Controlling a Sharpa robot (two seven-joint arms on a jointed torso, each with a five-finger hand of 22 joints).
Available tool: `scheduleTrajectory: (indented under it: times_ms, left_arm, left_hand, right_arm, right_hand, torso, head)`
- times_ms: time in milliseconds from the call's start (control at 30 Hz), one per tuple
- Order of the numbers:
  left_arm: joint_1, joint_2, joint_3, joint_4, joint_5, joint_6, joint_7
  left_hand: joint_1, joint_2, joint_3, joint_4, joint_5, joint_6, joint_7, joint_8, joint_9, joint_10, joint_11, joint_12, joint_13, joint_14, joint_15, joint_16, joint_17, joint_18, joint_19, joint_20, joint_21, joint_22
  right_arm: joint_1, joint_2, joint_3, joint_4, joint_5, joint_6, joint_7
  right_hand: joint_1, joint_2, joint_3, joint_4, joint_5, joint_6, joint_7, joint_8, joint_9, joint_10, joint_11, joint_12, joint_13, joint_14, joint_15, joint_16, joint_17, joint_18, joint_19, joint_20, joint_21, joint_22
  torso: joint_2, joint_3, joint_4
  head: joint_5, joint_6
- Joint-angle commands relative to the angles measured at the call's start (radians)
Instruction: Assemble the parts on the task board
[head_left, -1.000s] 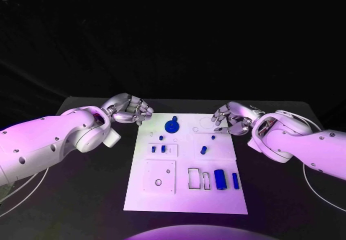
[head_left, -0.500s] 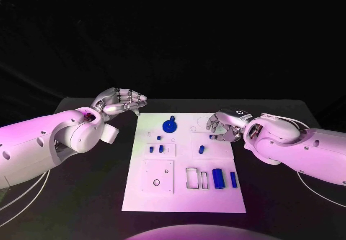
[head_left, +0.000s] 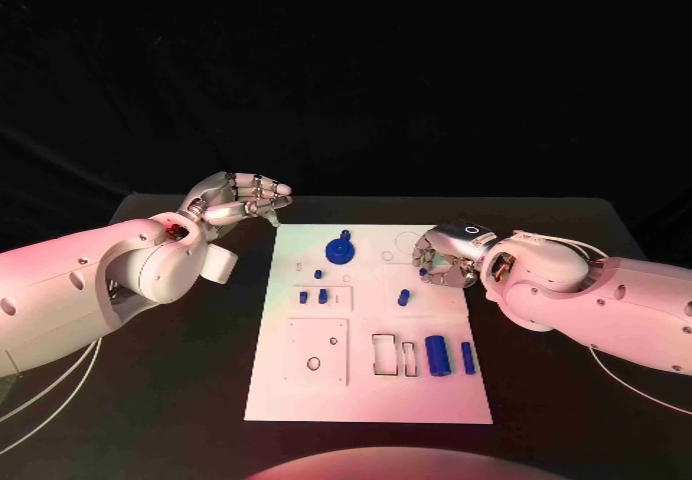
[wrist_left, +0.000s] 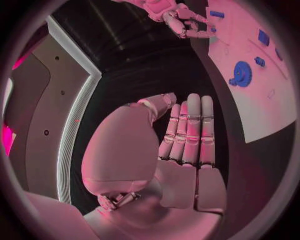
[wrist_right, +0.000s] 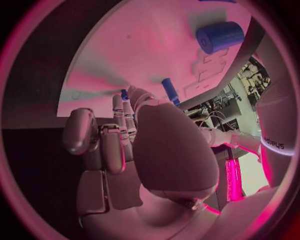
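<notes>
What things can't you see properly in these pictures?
- Whether the right robot hand touches a small blue piece: head view, its own fingers cover that spot.
- The small blue pieces on the task board: head view, too tiny to tell their shapes.
- The blue gear: left wrist view, bent near the rim.

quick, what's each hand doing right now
Left hand: open, fingers straight, holding nothing, off the task board.
Right hand: over the board's edge, fingers curled; cannot tell whether it holds anything.
</notes>
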Motion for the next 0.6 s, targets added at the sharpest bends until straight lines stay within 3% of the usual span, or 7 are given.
scheduleTrajectory:
  times_ms: [33, 167, 600]
  left_arm:
    - [0.001, -0.001, 0.001, 0.004, 0.017, 0.000, 0.018]
    - [0.001, -0.002, 0.001, 0.004, 0.017, 0.001, 0.016]
    - [0.001, -0.003, 0.001, 0.006, 0.017, 0.007, 0.006]
  left_hand:
    - [-0.001, 0.012, 0.000, -0.003, 0.002, 0.003, 0.004, 0.004, -0.001, 0.004, 0.003, 0.001, -0.001, -0.007, -0.002, -0.004, -0.001, 0.012, -0.006, 0.002, -0.004, -0.002]
    - [-0.001, 0.013, 0.000, -0.004, 0.002, 0.001, 0.005, 0.003, -0.002, 0.002, 0.004, 0.000, -0.001, -0.008, -0.002, -0.006, -0.002, 0.012, -0.007, 0.002, -0.005, -0.002]
    - [-0.001, 0.014, -0.001, -0.006, 0.002, -0.004, 0.007, 0.000, -0.004, -0.002, 0.006, -0.003, -0.002, -0.007, 0.000, -0.009, -0.004, 0.012, -0.008, 0.003, -0.007, -0.003]
  right_arm:
    - [-0.006, 0.005, -0.001, -0.004, -0.035, 0.025, -0.020]
    - [-0.009, 0.010, -0.001, -0.011, -0.037, 0.025, -0.027]
    - [-0.022, 0.026, -0.002, -0.025, -0.054, 0.039, -0.041]
  right_hand:
    - [0.006, -0.006, 0.024, -0.002, 0.001, 0.014, -0.003, -0.003, 0.001, 0.019, -0.002, -0.005, -0.004, 0.050, -0.008, 0.006, 0.001, -0.019, 0.007, -0.001, 0.006, 0.049]
    - [0.002, -0.004, 0.074, -0.011, 0.001, 0.026, -0.006, -0.003, 0.004, 0.036, -0.006, -0.016, -0.012, 0.050, -0.012, 0.007, 0.000, -0.019, 0.007, -0.005, 0.008, 0.055]
    - [-0.011, 0.003, 0.154, -0.051, -0.001, 0.056, -0.016, 0.011, 0.018, 0.067, -0.015, -0.026, -0.016, 0.050, -0.020, 0.009, 0.004, -0.021, 0.009, -0.011, 0.017, 0.067]
  torso:
    - [0.000, 0.0007, 0.0003]
    - [0.000, 0.0008, -0.0006]
    - [0.000, 0.0010, -0.0007]
  head:
    - [0.002, -0.002]
    - [0.003, -0.003]
    - [0.003, -0.008]
